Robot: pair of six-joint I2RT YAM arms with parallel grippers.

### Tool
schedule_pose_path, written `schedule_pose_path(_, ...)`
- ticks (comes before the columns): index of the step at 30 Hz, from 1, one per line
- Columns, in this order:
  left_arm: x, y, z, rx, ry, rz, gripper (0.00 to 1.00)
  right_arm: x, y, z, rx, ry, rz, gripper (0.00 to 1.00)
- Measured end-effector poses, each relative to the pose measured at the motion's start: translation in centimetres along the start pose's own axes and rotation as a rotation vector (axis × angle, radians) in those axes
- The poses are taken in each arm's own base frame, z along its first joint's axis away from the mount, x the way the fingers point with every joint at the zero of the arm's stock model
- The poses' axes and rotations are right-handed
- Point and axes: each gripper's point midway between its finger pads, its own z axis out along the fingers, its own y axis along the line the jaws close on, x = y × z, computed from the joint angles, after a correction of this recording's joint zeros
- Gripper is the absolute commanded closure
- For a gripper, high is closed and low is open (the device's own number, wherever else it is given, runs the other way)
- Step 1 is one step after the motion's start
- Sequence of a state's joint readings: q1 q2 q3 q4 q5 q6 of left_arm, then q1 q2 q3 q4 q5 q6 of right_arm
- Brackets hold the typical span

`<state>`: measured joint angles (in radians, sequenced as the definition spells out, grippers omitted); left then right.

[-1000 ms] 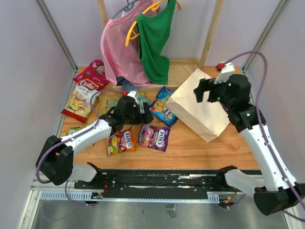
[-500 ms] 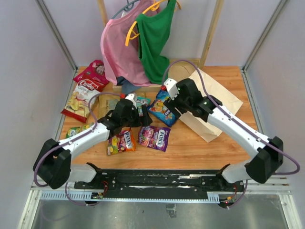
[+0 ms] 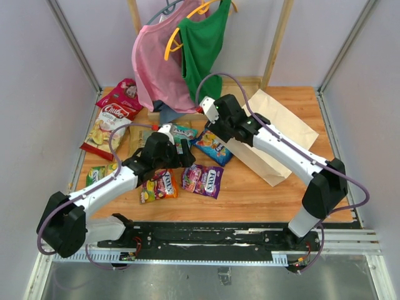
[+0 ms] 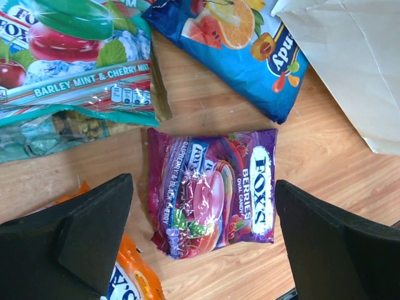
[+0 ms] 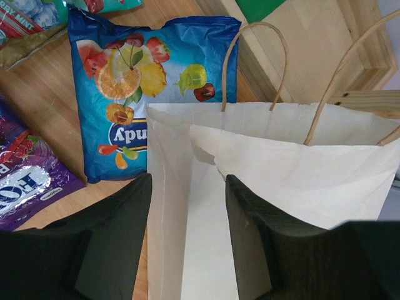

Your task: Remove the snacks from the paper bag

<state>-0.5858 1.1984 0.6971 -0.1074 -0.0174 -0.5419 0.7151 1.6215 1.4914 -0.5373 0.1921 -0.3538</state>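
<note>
The cream paper bag lies flat at the right, its mouth and loop handles pointing left. My right gripper is at that mouth; its half-narrowed jaws straddle the bag's side fold without pinching it flat. Snacks lie loose on the wood: a blue fruit packet, a purple Fox's packet, an orange Fox's packet and a teal mint packet. My left gripper hovers wide open above the purple packet, holding nothing. The bag's inside is hidden.
More packets sit at the far left: a red-and-pink one, a chips bag and a yellow-green one. Pink and green garments hang on hangers over a wooden ledge at the back.
My right arm swung from high over the bag's far right end down to its mouth on the left, and its jaws narrowed. The left arm barely shifted and stayed open.
</note>
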Motion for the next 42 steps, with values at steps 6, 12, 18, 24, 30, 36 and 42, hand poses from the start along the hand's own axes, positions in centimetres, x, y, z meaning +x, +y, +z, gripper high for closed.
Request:
schedule_pose_path(6, -0.3, 0.6, -0.3, -0.009, -0.011, -0.002, 0.00, 1.2, 0.9, 1.8, -0.025, 0.061, -0.021, 0.49)
schedule_pose_path(12, -0.7, 0.5, -0.6, -0.006, -0.024, -0.002, 0.00, 1.6, 1.0, 2.5, -0.027, 0.082, -0.025, 0.51)
schedule_pose_path(18, -0.6, 0.6, -0.6, -0.007, -0.023, -0.002, 0.00, 1.5, 0.4, 2.7, -0.007, 0.086, -0.018, 0.56)
schedule_pose_path(24, -0.7, 0.8, -0.6, -0.011, -0.026, -0.004, 0.00, 2.0, -0.3, 3.0, 0.004, 0.100, -0.006, 0.61)
schedule_pose_path(30, -0.7, 0.7, -0.6, -0.011, -0.026, -0.004, 0.00, 2.1, -0.6, 3.1, 0.007, 0.103, 0.000, 0.72)
schedule_pose_path(36, -0.7, 0.8, -0.6, -0.011, -0.025, -0.004, 0.00, 2.1, -0.7, 3.1, 0.010, 0.101, 0.002, 0.87)
schedule_pose_path(42, -0.7, 0.8, -0.6, -0.012, -0.025, -0.004, 0.00, 2.2, -0.9, 3.1, 0.023, 0.104, 0.004, 0.99)
